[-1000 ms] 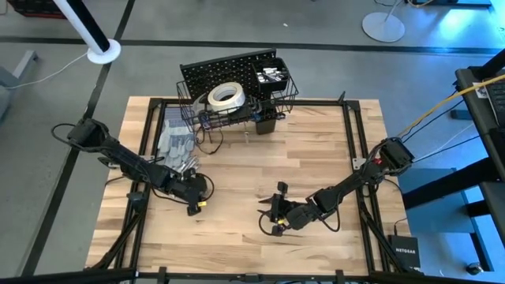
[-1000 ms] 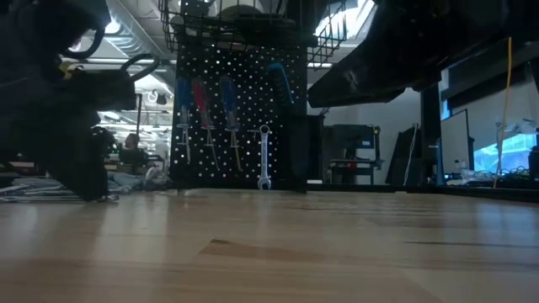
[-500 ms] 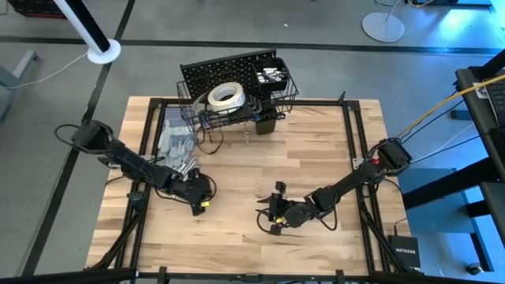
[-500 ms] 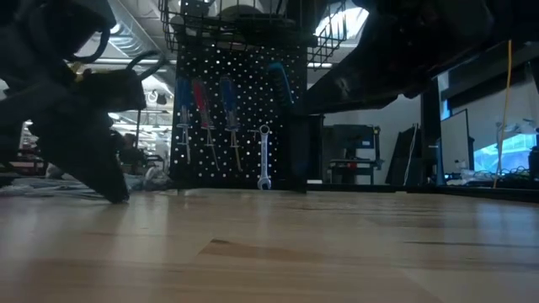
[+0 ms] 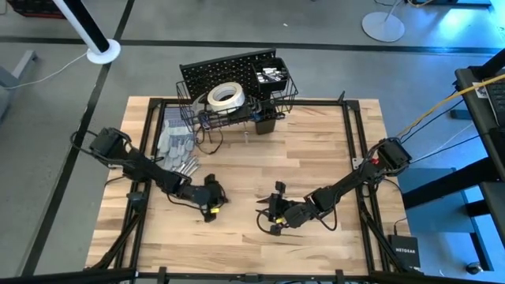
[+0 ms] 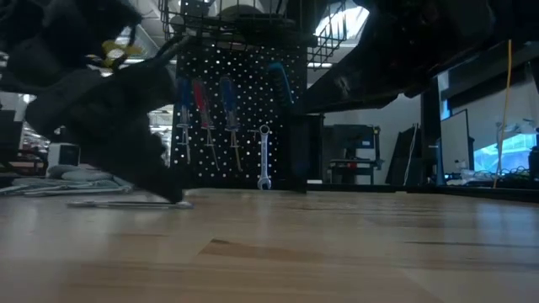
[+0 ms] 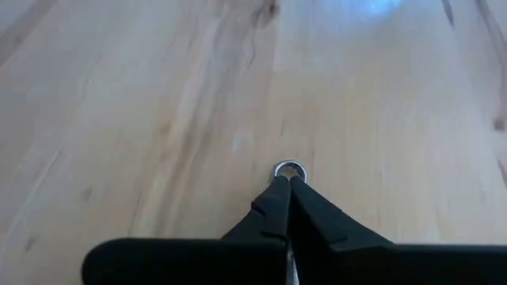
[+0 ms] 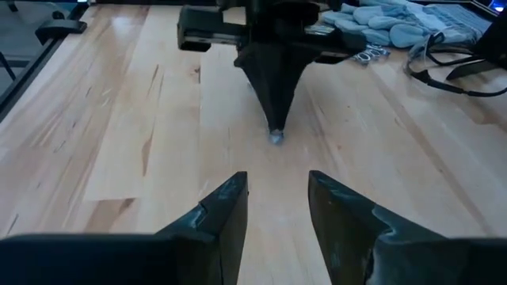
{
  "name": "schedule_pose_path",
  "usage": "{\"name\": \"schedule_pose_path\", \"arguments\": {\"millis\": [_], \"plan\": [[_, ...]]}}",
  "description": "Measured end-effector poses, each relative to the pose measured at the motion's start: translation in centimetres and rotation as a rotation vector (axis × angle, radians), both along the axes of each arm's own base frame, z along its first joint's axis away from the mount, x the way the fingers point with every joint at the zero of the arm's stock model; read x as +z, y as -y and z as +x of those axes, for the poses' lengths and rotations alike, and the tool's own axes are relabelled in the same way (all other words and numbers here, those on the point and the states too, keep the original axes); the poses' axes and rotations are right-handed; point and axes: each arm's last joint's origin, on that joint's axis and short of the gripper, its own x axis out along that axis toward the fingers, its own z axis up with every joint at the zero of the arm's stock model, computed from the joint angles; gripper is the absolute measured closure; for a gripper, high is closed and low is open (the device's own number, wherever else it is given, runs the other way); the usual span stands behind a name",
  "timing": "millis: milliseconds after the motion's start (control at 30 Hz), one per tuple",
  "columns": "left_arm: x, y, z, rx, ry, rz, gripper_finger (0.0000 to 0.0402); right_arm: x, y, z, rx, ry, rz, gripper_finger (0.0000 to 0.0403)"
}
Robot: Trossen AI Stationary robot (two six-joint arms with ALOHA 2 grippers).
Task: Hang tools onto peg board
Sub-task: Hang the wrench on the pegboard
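From above, I have the left pincer [image 5: 211, 202] low on the wooden surface [image 5: 316, 142], left of centre, and the right pincer [image 5: 274, 216] just to its right, pointing toward it. The peg board [image 5: 225, 71] stands at the far edge with a tape roll [image 5: 225, 95] in its wire basket [image 5: 288, 93]; grey gloves [image 5: 173, 143] and a few loose tools [image 5: 188, 165] lie near the left arm

At table height, my left arm shows as a dark mass on the left, its tip down on a flat wrench [image 6: 126, 203] lying on the surface. Behind it the board [image 6: 244, 118] carries screwdrivers [image 6: 202, 105] and a hanging wrench [image 6: 264, 157]

In the left wrist view, my fingers [image 7: 317, 218] are clenched together, and the wrench's ring end [image 7: 288, 169] pokes out right at their tips, so I'm pressing down in the ring and sliding the wrench, not gripping it

In the right wrist view, my fingers [image 8: 226, 214] stand apart with nothing between them, facing the left pincer [image 8: 275, 127] tip-down on the wood
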Motion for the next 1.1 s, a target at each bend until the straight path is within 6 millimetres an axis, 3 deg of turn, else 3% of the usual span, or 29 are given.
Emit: {"name": "schedule_pose_path", "arguments": {"millis": [233,433,667,900,1100], "plan": [[3.4,0.5,1.8,-0.046,0.084,0.02,0.0383,0.5,1.1,0.8,-0.031,0.05,0.002,0.0265],[5.0,0.3,-0.3,0.008,-0.078,-0.045,0.031,-0.6,3.5,2.8,-0.01,0.072,0.077,0.0265],[4.4,1.4,-2.7,0.05,-0.195,-0.047,0.0255,-3.9,5.2,6.9,0.093,0.009,0.13,0.0268],[3.9,2.2,-3.5,0.083,-0.156,-0.009,0.0249,-5.8,5.4,10.1,0.156,-0.017,0.133,0.0331],[3.9,2.2,-3.5,0.092,-0.146,0.007,0.0249,-6.5,5.5,10.2,0.168,-0.101,0.105,0.0396]]}}
